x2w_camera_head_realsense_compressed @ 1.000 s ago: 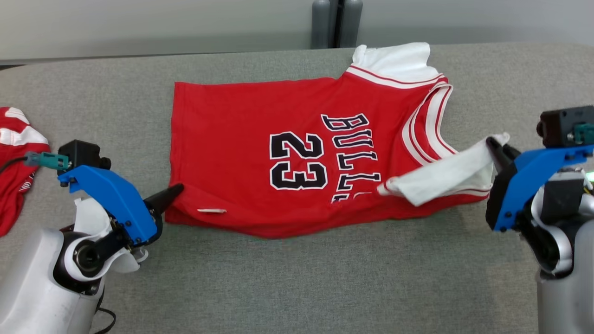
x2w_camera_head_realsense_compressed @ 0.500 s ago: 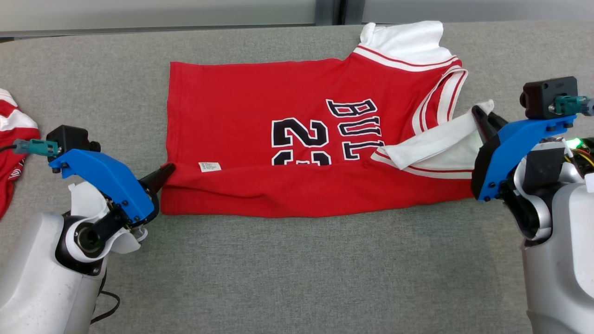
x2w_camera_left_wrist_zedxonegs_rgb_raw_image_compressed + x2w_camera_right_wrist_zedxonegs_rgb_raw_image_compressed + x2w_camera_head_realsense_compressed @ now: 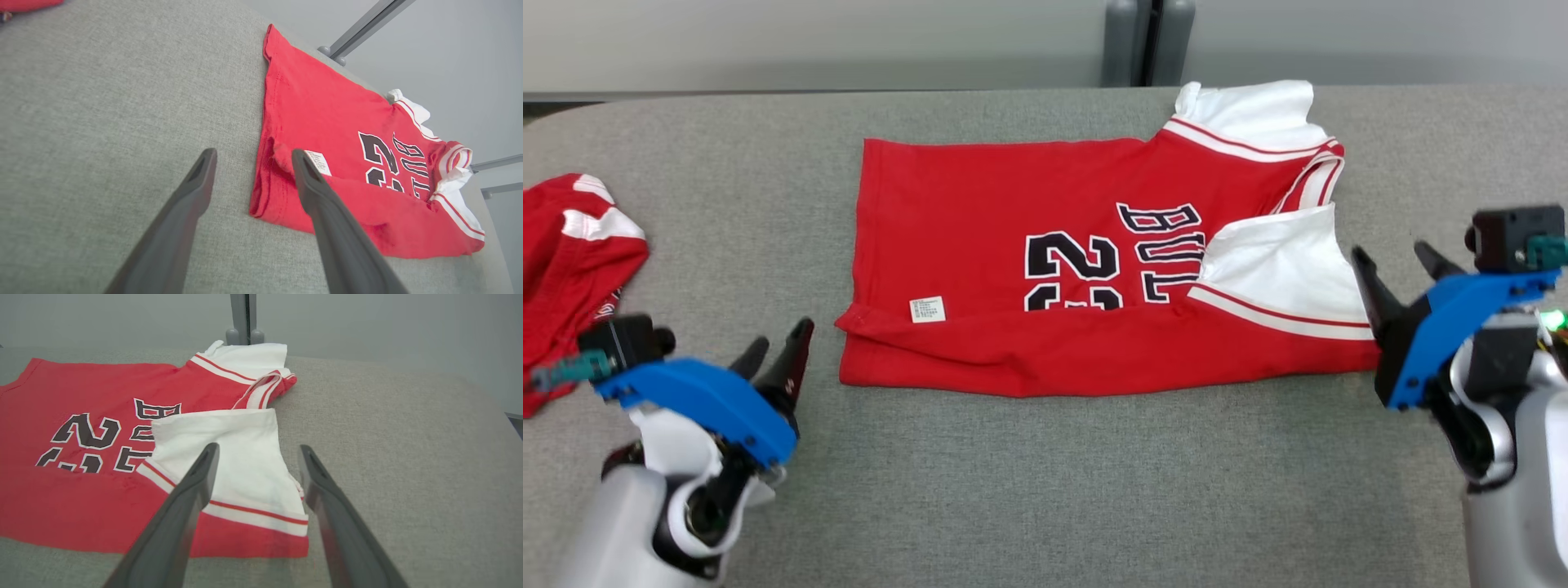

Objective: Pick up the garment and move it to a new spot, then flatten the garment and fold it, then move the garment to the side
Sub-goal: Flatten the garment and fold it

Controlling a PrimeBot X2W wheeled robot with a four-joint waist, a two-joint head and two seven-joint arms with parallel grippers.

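Since near edge was lapped toward 12, jersey [image 3: 980,212]: lay centre of table [image 3: 1045,490], first fold likely in.
left gripper [image 3: 783,335]: spread, empty, sat off hem [image 3: 849,327] at 9.
right gripper [image 3: 1388,253]: spread, empty, sat off sleeve [image 3: 1282,261] at 3.

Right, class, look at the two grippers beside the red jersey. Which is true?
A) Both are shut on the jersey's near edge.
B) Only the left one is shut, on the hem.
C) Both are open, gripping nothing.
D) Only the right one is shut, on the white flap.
C: the left gripper and right gripper each show spread fingers with no cloth between them, and the jersey lies on the table between the two.
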